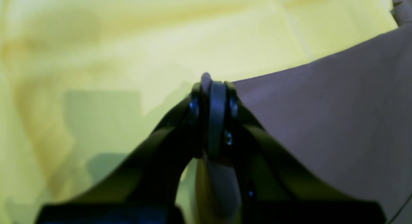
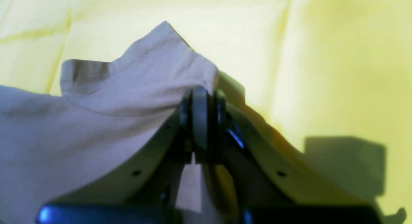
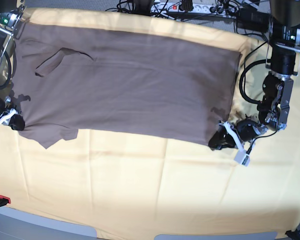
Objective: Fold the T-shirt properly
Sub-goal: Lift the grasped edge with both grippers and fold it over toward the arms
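The taupe T-shirt (image 3: 125,85) lies spread flat across the far half of the table, with one sleeve (image 3: 52,62) folded in at the left. My left gripper (image 3: 216,142) is at the shirt's near right corner, shut on a pinch of its edge (image 1: 338,121); fabric pokes out past the closed fingertips of the left gripper (image 1: 214,88). My right gripper (image 3: 17,123) is raised at the shirt's near left corner. In the right wrist view the right gripper (image 2: 201,95) is shut on the hemmed sleeve edge (image 2: 145,66), which is lifted into a peak.
A large pale yellow cloth (image 3: 140,185) covers the table under the shirt. Cables and a power strip (image 3: 190,7) run along the far edge. The grey table front (image 3: 40,227) shows at the bottom, with a small red piece (image 3: 3,200) at its left.
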